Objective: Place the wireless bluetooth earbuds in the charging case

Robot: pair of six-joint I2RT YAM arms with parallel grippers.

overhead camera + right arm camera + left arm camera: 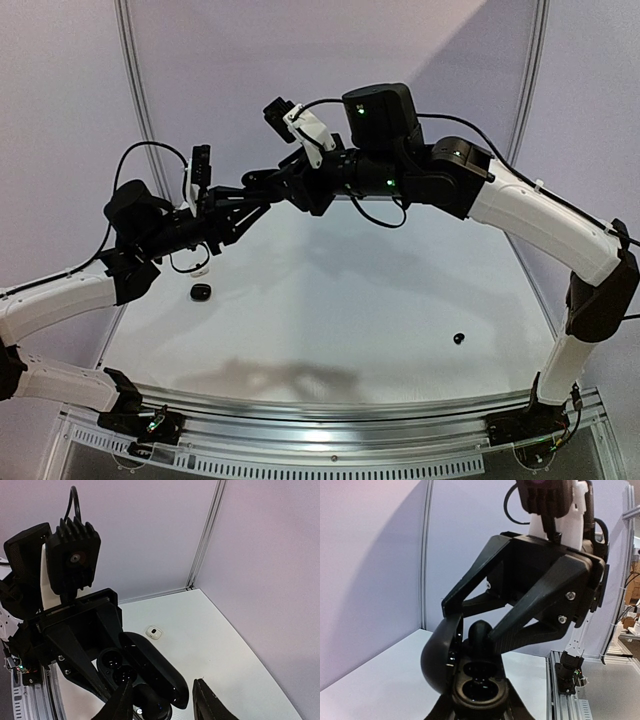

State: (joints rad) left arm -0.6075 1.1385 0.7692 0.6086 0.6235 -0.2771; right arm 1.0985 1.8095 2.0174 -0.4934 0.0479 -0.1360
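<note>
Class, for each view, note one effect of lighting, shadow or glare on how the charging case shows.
Left wrist: the charging case reads black on black, its wells dim. Right wrist: a faint sheen outlines its lid. Top external: soft shadows spread across the table; the case is hard to pick out.

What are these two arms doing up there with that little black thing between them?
The left gripper holds an open black charging case up off the table. The right gripper is right at the case, fingers apart; whether an earbud is seated yet is not clear. A small black earbud lies on the table.
</note>
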